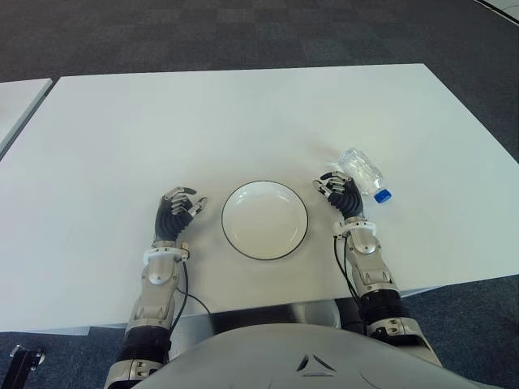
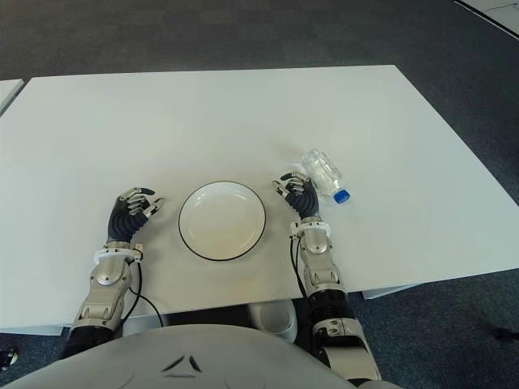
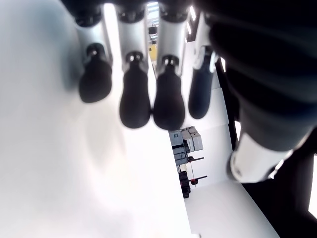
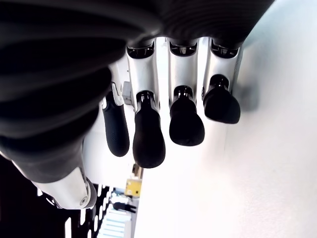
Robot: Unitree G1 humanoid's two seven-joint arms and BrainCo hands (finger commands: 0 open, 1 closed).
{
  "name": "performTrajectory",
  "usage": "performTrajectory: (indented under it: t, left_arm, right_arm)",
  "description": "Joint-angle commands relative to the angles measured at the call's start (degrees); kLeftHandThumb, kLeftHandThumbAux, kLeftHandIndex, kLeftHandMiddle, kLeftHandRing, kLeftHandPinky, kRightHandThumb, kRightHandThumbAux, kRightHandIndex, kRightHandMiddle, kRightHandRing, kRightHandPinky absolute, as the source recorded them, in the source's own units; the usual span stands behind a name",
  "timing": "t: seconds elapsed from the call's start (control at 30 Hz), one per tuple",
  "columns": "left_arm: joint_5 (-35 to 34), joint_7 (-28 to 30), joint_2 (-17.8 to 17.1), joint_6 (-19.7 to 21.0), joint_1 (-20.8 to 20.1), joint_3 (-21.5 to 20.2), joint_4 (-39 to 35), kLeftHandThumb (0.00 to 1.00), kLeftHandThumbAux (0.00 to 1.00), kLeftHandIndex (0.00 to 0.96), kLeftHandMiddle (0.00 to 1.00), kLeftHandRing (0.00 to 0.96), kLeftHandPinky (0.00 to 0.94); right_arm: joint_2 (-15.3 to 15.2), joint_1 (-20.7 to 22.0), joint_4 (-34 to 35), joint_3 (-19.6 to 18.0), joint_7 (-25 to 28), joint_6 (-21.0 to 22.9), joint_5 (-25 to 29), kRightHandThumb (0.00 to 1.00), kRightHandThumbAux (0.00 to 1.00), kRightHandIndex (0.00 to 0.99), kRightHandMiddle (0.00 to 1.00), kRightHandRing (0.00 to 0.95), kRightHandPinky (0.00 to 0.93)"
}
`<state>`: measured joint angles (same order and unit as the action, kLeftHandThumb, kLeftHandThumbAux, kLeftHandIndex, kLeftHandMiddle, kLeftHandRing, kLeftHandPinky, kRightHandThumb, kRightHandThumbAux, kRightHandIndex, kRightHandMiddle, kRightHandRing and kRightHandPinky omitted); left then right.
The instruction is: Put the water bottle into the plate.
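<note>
Both my hands hold nothing, fingers loosely curled: left hand [image 1: 177,212] left of the plate [image 1: 265,220], right hand [image 1: 344,195] just beside the water bottle [image 1: 362,173] lying on the table [image 1: 203,121]. A glancing touch could roll it away.

Plate [image 1: 265,220] on the desk [image 1: 243,121], near its front edge, about midway along. Left robot hand [image 1: 175,212] just left of plate, right robot hand [image 1: 344,195] just right of it. Water bottle [image 1: 362,173] lying on its side beside right robot hand, farther toward the desk's right edge.
</note>
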<state>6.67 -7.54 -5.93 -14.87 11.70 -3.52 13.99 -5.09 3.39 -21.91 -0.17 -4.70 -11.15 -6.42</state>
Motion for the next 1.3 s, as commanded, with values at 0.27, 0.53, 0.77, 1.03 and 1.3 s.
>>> performTrajectory:
  t: [0.27, 0.53, 0.77, 1.03, 1.3]
  left_arm:
    - [0.69, 0.49, 0.12, 2.03, 1.37, 0.66, 1.0, 0.706, 0.715, 0.438, 0.748, 0.73, 0.725]
    - [0.69, 0.54, 0.23, 1.9, 1.46, 0.8, 0.87, 0.706, 0.715, 0.437, 0.748, 0.731, 0.717]
    - [1.28, 0.15, 0.3, 2.22, 1.58, 0.92, 0.61, 0.708, 0.715, 0.438, 0.746, 0.729, 0.709]
    - [0.55, 0.96, 0.32, 1.74, 1.66, 0.79, 0.74, 0.709, 0.715, 0.438, 0.742, 0.725, 0.714]
    - [0.16, 0.99, 0.44, 1.77, 1.82, 0.69, 0.65, 0.707, 0.715, 0.437, 0.747, 0.728, 0.721]
  right_arm:
    - [0.17, -1.34, 0.27, -0.18, 0.69, 2.8, 0.42, 0.705, 0.728, 0.434, 0.747, 0.765, 0.778]
    - [0.55, -1.48, 1.79, 0.3, 0.21, 1.6, -0.24, 0.705, 0.729, 0.434, 0.741, 0.755, 0.763]
    - [1.15, -0.07, 4.13, 0.61, -0.34, 0.54, -0.42, 0.705, 0.729, 0.434, 0.744, 0.764, 0.795]
    - [1.37, 1.66, 8.04, 1.1, -0.58, -0.47, -0.62, 0.705, 0.73, 0.435, 0.753, 0.768, 0.778]
    - [1.07, 5.75, 5.51, 0.06, -1.89, -5.09, -0.34, 0.704, 0.729, 0.435, 0.722, 0.727, 0.725]
